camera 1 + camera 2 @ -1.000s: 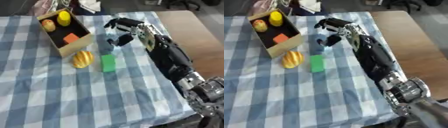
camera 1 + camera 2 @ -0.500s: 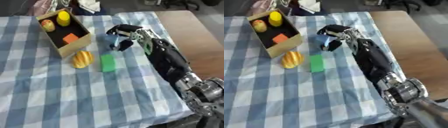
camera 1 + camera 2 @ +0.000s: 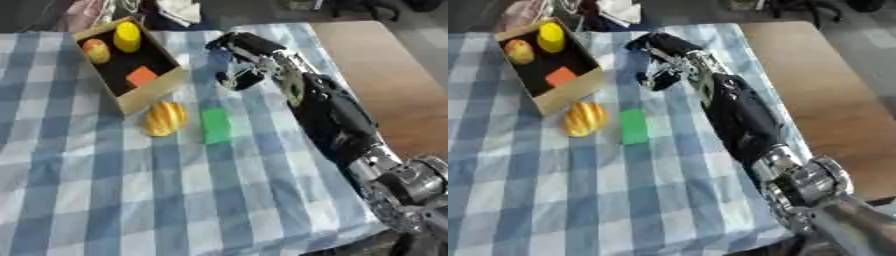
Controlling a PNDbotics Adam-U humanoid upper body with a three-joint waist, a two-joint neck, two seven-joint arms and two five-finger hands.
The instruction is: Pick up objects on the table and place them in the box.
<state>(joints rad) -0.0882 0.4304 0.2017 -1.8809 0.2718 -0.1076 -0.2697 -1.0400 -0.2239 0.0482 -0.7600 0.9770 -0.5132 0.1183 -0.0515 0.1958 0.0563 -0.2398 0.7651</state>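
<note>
Box (image 3: 154, 91) far left, upper part of counter: open cardboard, dark inside, set askew on the blue/white check cloth (image 3: 131, 190). Already in it: yellow rounded item (image 3: 128, 36) at far end, small reddish-yellow fruit-like thing (image 3: 95, 50) beside it, orange block (image 3: 141, 77) nearer the front wall. So 3 objs look placed, judging by how things lie.

Left to do, 3 objs: a pale blue one in the right hand, 2 on the cloth. Orange-yellow ribbed thing (image 3: 164, 118), gourd/pumpkin-ish shape, glossy-looking, lies just outside the box's near corner, close to touching it but can't tell. Right of that, green flat rectangular block (image 3: 215, 125), matte, hard edges, lying flat, near the gourd but apart.

Further right: right hand (image 3: 246, 62) hangs above the cloth, up and right of the green block, well clear of it. Fingers partly closed, holding the pale blue item; a dark rounded bit under the palm looks like the thumb, not an obj. Black arm w/ silver joints runs down to lower right corner. Left hand not visible in either view.

Bare brown wood counter (image 3: 394, 80) shows at right past the cloth edge. Cloth is soft, some wrinkles, fairly flat under the objs.

Est: a bit over halfway. Green block looks the nearer next pick for the right hand; flat shape prob needs an edge pinch. Gourd is round, may roll.
</note>
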